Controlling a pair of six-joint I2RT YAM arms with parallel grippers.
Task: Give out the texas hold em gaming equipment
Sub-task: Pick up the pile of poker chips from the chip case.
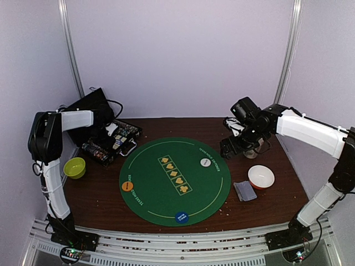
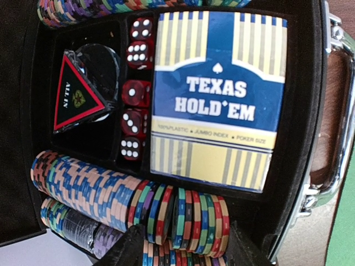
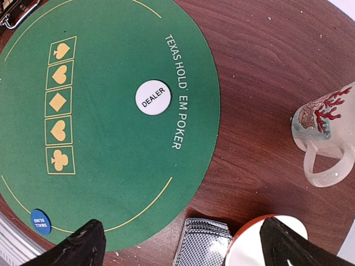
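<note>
Left jaws straddle the chip row (image 2: 183, 221); whether they grip, I cannot tell. A loose squeeze could spill end chips. Right jaws gape empty.

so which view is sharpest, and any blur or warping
left wrist: print on the blue-and-yellow card box is crisp, but the multicoloured chip rows bow toward the edges and the black fingers blur; right wrist: white round dealer button reads sharply; top external: soft, round green felt mat lettering barely legible
</note>
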